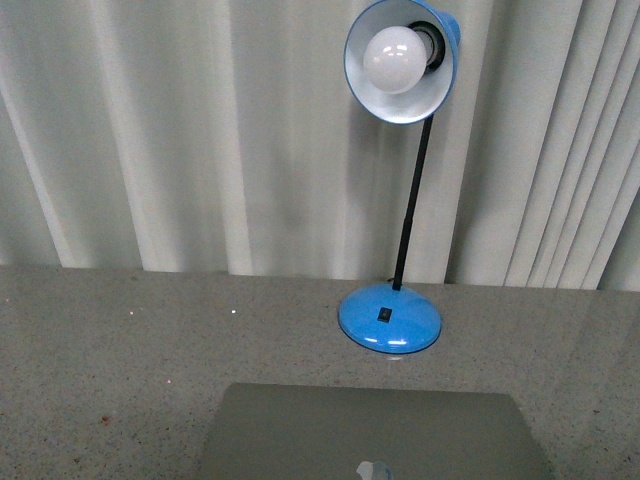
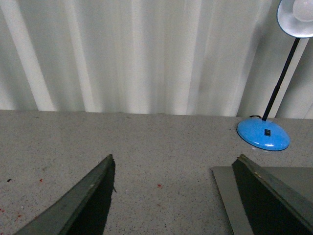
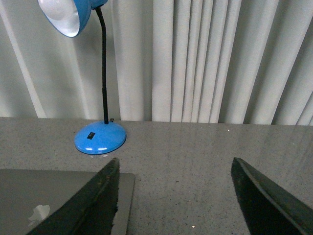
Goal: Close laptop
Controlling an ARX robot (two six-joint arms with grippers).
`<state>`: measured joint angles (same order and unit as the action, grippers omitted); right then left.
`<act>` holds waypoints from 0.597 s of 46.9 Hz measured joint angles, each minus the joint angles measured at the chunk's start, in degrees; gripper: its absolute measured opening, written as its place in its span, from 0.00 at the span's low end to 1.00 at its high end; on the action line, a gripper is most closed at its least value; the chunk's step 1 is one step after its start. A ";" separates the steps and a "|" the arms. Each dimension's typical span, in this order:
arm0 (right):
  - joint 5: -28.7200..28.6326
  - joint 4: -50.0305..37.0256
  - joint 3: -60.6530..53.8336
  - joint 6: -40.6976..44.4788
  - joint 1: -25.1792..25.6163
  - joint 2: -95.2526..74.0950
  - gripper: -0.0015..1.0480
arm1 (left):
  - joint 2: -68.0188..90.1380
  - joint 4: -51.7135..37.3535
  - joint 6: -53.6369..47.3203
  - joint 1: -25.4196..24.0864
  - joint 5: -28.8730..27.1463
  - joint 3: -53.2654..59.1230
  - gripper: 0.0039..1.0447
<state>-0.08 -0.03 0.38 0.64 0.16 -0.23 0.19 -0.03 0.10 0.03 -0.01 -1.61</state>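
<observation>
A speckled grey table (image 1: 120,360) runs back to a wall of pale pleated curtain (image 1: 200,130). Take the blue desk lamp (image 1: 390,318) as the landmark: its round base sits on the table just before the curtain, a thin black stem rising to a blue shade with a white bulb (image 1: 392,58) turned toward the camera.

The laptop (image 1: 370,430) lies flat on the table on the near side of the lamp base, a strip of bare tabletop between them. Its lid is down, plain silver-grey side up, with the shiny logo (image 3: 39,213) showing on it.

The left gripper (image 2: 173,196) hangs above the table, nearer than the lamp and off to the left of it. Its jaws are spread wide, nothing between them; one dark finger (image 2: 274,200) overlaps the laptop's left edge in the left wrist view.

The right gripper (image 3: 176,200) is likewise spread wide and empty, nearer than the lamp and to its right, one finger (image 3: 93,205) over the laptop's right corner. Whether either finger touches the lid cannot be told.
</observation>
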 joint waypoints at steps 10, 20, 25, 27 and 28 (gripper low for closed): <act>0.00 0.00 0.00 -0.02 0.00 0.00 0.92 | 0.00 0.00 -0.02 0.00 0.00 0.00 0.94; 0.00 0.00 0.00 -0.02 0.00 0.00 0.93 | 0.00 0.00 -0.02 0.00 0.00 0.00 0.94; 0.00 0.00 0.00 -0.02 0.00 0.00 0.93 | 0.00 0.00 -0.02 0.00 -0.02 0.00 0.94; 0.00 0.00 0.00 -0.02 0.00 0.00 0.93 | 0.00 0.00 -0.02 0.00 -0.02 0.00 0.94; 0.00 0.00 0.00 -0.02 0.00 0.00 0.93 | 0.00 0.00 -0.02 0.00 -0.02 0.00 0.94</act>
<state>-0.08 -0.03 0.38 0.62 0.16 -0.23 0.19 -0.03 0.08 0.03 -0.03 -1.61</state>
